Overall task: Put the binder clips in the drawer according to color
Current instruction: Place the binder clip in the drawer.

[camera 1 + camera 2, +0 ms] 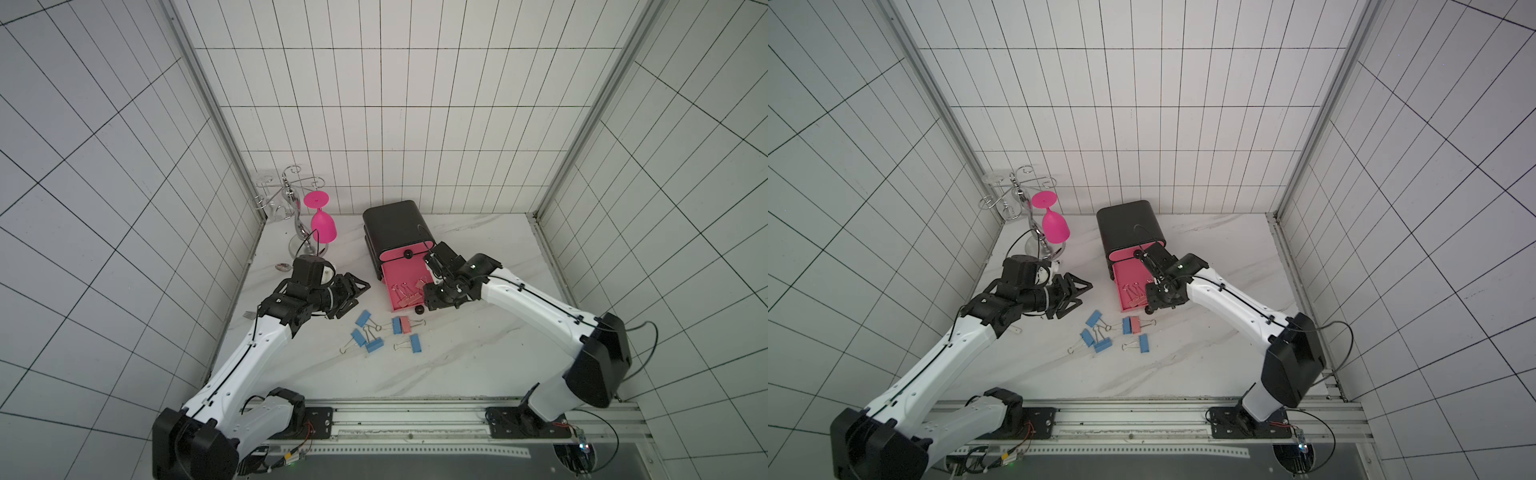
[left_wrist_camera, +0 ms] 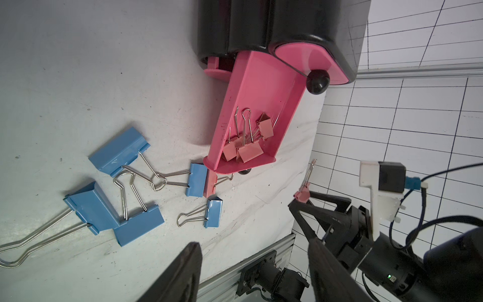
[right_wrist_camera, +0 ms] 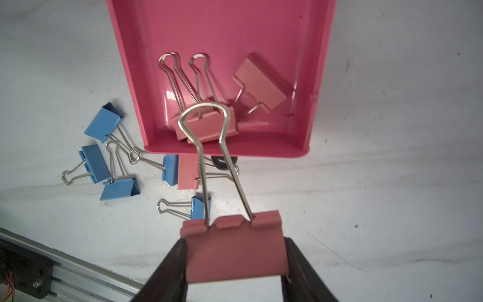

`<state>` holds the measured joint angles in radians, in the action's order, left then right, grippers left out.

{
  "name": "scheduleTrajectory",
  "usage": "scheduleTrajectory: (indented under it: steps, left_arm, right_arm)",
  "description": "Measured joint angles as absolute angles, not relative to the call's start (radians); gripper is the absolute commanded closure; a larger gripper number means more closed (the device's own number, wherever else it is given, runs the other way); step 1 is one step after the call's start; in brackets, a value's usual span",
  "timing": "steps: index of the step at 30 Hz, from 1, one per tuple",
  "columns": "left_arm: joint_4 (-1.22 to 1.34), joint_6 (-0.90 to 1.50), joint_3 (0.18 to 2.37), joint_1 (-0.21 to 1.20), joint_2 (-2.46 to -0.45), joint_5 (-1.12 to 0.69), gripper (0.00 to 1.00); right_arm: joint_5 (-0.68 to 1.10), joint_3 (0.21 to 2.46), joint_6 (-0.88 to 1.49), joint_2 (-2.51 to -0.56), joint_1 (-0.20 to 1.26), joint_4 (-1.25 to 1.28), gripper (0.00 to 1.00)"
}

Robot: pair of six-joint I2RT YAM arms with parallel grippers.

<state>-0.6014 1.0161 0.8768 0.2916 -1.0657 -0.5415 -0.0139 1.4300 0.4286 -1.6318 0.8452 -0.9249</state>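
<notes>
While the right tool [image 3: 234, 244] is clenched on the body of a salmon-pink binder clip [image 3: 232, 258], whose silver wire handles point away from the fingers, it hangs just beside the front end of the open drawer [image 1: 401, 274]. That pink drawer is the middle one of the black chest [image 1: 395, 226], which stands toward the back of the marble tabletop [image 1: 478, 345]. It is pulled far out, and the top drawer [image 2: 308, 58] above it is shut. Three salmon clips [image 2: 249, 151] lie inside the open drawer near its front wall, two of them overlapping and the third a little apart. On the tabletop just in front of the drawer lie five blue clips [image 1: 374, 345] in a loose cluster, some with their handles crossing. One more salmon clip [image 1: 406, 325] lies there, touching the side of a blue one. The left tool [image 1: 353, 299] hovers near the far edge of that cluster with its fingers [image 2: 183, 274] spread and nothing between them. In both top views a pink goblet [image 1: 1054, 228] hangs upside down from a silver rack [image 1: 1034, 216] in the far left corner.
</notes>
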Motion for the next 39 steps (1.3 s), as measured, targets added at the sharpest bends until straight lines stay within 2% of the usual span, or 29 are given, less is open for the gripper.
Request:
scheduleTrajectory:
  steps: [5,11,13,19,22,25,27,34,36,39]
  left_arm:
    - [-0.602,1.006,0.874,0.249,-1.065,-0.566,0.32]
    - [-0.605,0.993,0.866,0.223,-1.063,-0.582,0.32]
    - [-0.606,0.989,0.866,0.219,-1.062,-0.587,0.32]
    - [-0.624,0.974,0.866,0.214,-1.062,-0.599,0.32]
    - [-0.637,0.968,0.866,0.214,-1.062,-0.600,0.32]
    - [-0.649,0.967,0.866,0.214,-1.059,-0.600,0.32]
    - [-0.650,0.967,0.866,0.214,-1.055,-0.600,0.32]
    - [-0.652,0.973,0.835,0.214,-0.998,-0.599,0.32]
    - [-0.653,0.979,0.822,0.214,-0.977,-0.596,0.32]
    - [-0.655,0.987,0.810,0.214,-0.955,-0.593,0.32]
  right_arm:
    - [-0.005,1.604,0.400,-1.832,0.844,-0.924,0.59]
    - [-0.006,1.682,0.398,-1.948,0.843,-0.919,0.54]
    - [-0.006,1.687,0.399,-1.963,0.841,-0.918,0.51]
    - [-0.003,1.725,0.408,-1.983,0.828,-0.907,0.31]
    - [-0.001,1.731,0.410,-1.982,0.824,-0.897,0.27]
    - [-0.001,1.720,0.413,-1.972,0.824,-0.891,0.27]
    - [0.000,1.684,0.416,-1.940,0.824,-0.879,0.31]
    - [0.002,1.350,0.471,-1.654,0.825,-0.804,0.57]
    - [0.006,1.222,0.506,-1.565,0.826,-0.757,0.71]
    - [0.026,1.074,0.566,-1.506,0.827,-0.684,1.00]
